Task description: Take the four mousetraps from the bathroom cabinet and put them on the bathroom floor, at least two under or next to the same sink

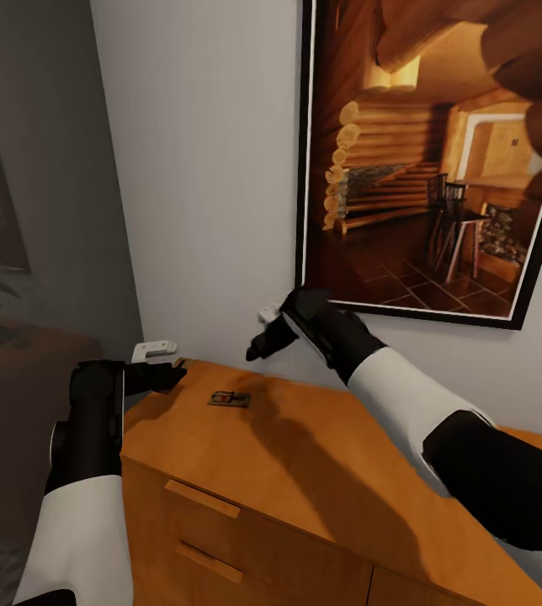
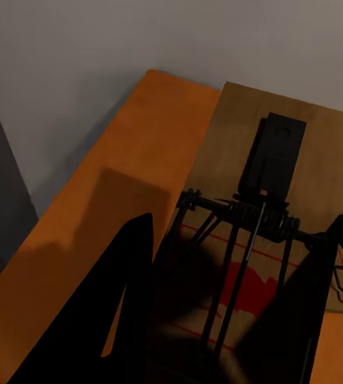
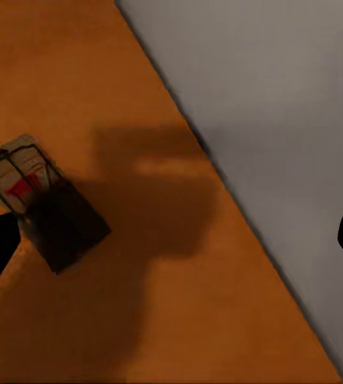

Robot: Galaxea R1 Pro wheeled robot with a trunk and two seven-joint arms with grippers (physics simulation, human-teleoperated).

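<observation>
Holding one mousetrap (image 2: 279, 200) pinched in our left gripper (image 1: 166, 370), we reach over the orange dresser (image 1: 321, 471). Our right gripper (image 1: 264, 332) hangs spread above another mousetrap (image 1: 229, 399).

Home interior, furnished room. Orange wooden dresser (image 1: 305, 471) with drawer fronts stands against a plain pale wall (image 1: 204, 168), its top directly below the right pincer (image 1: 264, 330). Large black-framed picture of a log cabin interior (image 1: 431, 160) hangs just behind that pincer.
</observation>
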